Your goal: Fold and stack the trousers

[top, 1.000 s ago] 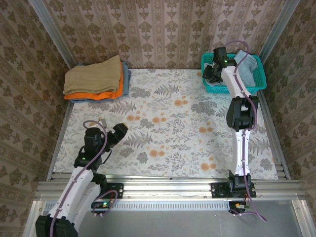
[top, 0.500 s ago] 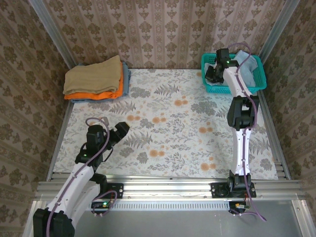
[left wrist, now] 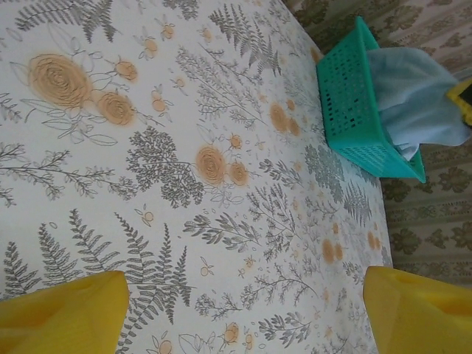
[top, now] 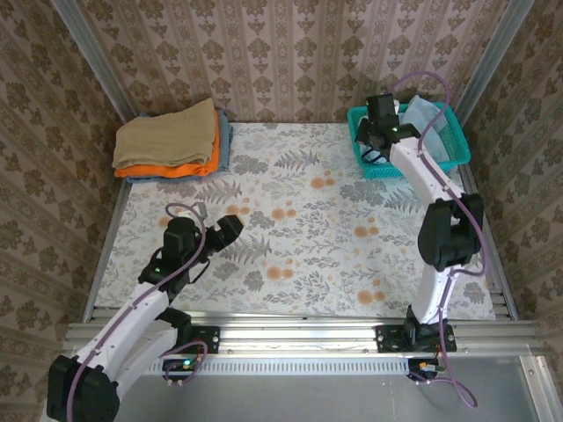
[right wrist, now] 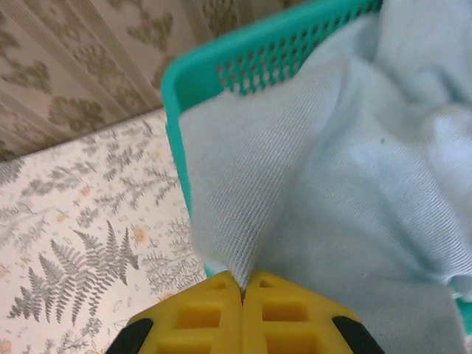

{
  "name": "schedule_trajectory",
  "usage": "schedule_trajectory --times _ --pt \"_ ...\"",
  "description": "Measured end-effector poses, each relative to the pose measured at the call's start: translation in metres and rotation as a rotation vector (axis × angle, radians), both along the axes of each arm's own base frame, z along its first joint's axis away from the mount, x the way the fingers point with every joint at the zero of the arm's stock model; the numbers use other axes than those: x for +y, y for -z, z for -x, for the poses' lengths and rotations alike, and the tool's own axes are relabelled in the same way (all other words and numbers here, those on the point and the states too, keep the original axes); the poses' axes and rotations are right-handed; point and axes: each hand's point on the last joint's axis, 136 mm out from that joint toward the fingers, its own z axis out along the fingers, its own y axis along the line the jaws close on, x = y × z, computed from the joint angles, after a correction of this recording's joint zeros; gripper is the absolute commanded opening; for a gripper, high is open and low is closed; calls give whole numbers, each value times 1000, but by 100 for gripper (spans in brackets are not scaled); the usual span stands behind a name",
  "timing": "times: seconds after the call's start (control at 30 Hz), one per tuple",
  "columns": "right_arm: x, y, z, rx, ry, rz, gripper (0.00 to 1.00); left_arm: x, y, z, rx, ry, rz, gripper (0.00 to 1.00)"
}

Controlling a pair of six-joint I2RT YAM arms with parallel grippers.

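Right tool (right wrist: 242, 284) has swung to the teal basket's (left wrist: 350, 96) 9 o'clock rim, up at 1 o'clock, and pinches together on a fold of the trousers (right wrist: 332, 147), which lie heaped inside. The pull-out looks to be starting. Left tool (left wrist: 240, 313), fingers apart, has edged forward over the surface (top: 308, 220). No readable writing.

Pale sky-blue soft trousers (top: 424, 117), crumpled and bunched inside the teal basket (left wrist: 354, 96) at the far right corner of the table (top: 299, 229). Heaped above the rim, with 1 fold pulled taut to a point and pinched between the closed yellow fingers of the right gripper (right wrist: 243, 284).
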Motion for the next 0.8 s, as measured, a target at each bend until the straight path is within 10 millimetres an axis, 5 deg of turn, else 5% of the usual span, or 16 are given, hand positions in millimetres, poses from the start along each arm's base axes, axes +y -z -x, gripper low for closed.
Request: schedule_trajectory --times 0.2,0.37,0.67,0.8 --pt "-1 -58 20 -152 67 108 0 -6 7 -1 11 18 -28 84" --pt "22 -108 37 -271 49 185 0 -24 6 -4 12 87 -63 83" --pt "138 -241 117 -616 -238 270 0 -42 -3 -3 -71 141 -96 82" --pt "179 -277 169 -721 -386 245 0 -33 -8 -4 -123 95 -99 83"
